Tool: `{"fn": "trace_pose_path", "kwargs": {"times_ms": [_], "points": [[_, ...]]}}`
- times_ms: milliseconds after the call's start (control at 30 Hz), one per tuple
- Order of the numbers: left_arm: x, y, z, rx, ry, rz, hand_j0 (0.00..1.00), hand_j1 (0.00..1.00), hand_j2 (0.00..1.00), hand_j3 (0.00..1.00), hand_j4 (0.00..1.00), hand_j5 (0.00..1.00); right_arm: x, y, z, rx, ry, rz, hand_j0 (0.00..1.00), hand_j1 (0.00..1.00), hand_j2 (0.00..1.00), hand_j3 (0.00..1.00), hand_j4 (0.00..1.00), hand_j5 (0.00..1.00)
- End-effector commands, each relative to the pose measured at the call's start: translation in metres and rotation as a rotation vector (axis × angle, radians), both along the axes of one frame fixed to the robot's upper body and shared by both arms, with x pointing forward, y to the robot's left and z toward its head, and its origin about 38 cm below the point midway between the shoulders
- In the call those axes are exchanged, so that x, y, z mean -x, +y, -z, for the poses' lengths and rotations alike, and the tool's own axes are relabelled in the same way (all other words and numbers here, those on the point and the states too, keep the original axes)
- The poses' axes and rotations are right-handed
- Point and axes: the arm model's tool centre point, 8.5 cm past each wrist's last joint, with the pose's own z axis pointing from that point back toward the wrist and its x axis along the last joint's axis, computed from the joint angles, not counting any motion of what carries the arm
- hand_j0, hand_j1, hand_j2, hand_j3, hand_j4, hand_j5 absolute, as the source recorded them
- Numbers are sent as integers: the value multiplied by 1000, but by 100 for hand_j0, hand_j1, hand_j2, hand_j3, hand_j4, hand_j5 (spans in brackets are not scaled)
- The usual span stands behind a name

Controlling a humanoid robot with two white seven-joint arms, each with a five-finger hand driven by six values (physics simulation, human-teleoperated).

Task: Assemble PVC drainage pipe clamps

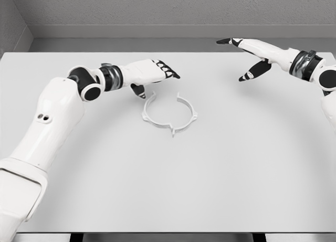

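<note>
A white PVC pipe clamp (pixel 170 114) lies flat on the white table (pixel 210 179) near its middle, its two curved halves forming a ring with a gap at the top. My left hand (pixel 155 74) hovers just up and left of the clamp, fingers extended and holding nothing. Far to the right at the back of the table, my right hand (pixel 247 53) is raised with its fingers stretched out, apart from the clamp and holding nothing.
The table's far edge is a little short of a grey wall (pixel 168 11). Its front edge (pixel 168 232) runs along the bottom of the view.
</note>
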Motion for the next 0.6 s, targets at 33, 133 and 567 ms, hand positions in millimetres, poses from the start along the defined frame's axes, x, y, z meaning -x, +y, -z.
{"fn": "trace_pose_path", "kwargs": {"times_ms": [33,133,567], "points": [[0,-4,-1,10,2,3,100,100,100,100,100,100,0,0,-1,-10,-1,2,100,100,100,100,100,100],[2,-12,0,11,3,18,100,100,100,100,100,100,0,0,-1,-10,-1,2,100,100,100,100,100,100],[6,-31,-1,21,2,51,100,100,100,100,100,100,0,1,-1,-11,0,1,100,100,100,100,100,100]]}}
